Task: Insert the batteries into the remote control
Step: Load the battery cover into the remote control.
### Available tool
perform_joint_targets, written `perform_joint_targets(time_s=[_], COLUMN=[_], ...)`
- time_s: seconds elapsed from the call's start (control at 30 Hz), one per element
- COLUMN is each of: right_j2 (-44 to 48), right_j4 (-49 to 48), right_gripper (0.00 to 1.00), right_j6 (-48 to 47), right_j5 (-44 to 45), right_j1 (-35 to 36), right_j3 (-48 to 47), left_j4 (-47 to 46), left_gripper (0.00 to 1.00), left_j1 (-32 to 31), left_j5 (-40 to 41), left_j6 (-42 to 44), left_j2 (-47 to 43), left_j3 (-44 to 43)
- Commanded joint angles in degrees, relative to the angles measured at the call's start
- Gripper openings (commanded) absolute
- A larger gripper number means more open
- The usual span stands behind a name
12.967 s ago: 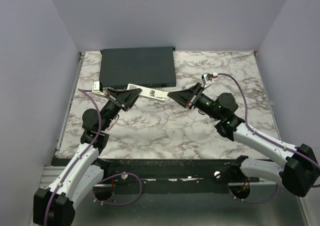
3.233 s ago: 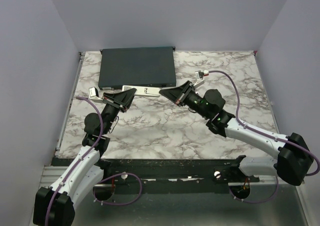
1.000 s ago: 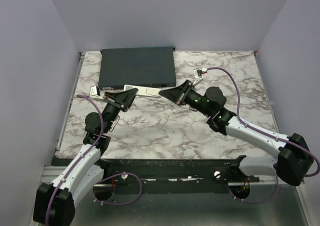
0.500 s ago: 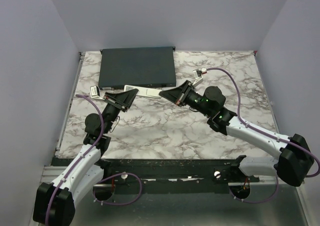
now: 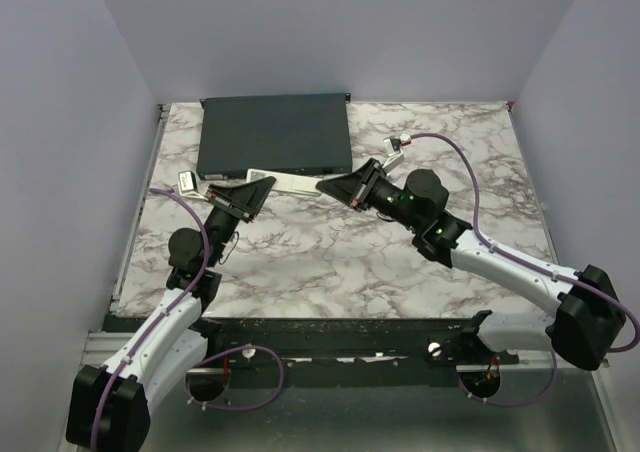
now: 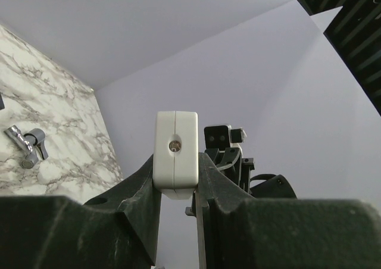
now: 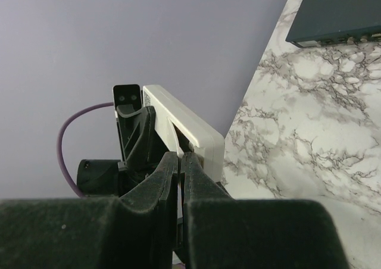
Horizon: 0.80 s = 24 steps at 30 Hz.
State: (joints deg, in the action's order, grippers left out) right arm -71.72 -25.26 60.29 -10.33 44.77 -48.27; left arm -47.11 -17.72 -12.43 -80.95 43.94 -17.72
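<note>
left end effector [image 5: 262, 181] grasps the remote control [image 5: 292, 182] by its 9 o'clock end, over the marble tabletop [image 5: 330, 257]. right end effector [image 5: 322, 185], clenched, meets its 3 o'clock end. a dark-grey box [image 5: 275, 132] crowds close at 12 o'clock.

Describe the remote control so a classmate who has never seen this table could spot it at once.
Start at the large dark-grey box at the back of the marble table. Along its near edge the remote control runs from the left gripper, which clamps one end, towards the right gripper. It is the only slim white bar.
</note>
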Motion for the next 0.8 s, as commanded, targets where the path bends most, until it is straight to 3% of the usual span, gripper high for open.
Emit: perform_joint_targets(time_s=[0.0,0.23,0.5,0.77], right_j2=[-3.2,-2.9,-3.1,-2.4], right_j4=[4.9,5.0,6.6,8.6], right_gripper=[0.01,0.01,0.29,0.33], right_j6=[-0.7,-0.9,-2.1,-3.1], right_j5=[-2.6,-2.2,-2.2,-0.9], right_j1=[0.7,0.7,0.7,0.7], right_j3=[0.1,1.1,1.1,1.0], left_j4=[-9.8,-9.3,-9.7,-9.5], left_gripper=[0.0,0.0,0.0,0.0], left_j1=[-1.0,-1.0,-0.9,-0.9], left_j5=[-3.0,-2.4,-2.6,-2.5], left_j6=[-2.3,-2.9,-3.8,-4.1], left_j2=[-1.0,-1.3,-1.3,-1.5], left_j3=[-2.2,-2.2,-2.8,-2.8])
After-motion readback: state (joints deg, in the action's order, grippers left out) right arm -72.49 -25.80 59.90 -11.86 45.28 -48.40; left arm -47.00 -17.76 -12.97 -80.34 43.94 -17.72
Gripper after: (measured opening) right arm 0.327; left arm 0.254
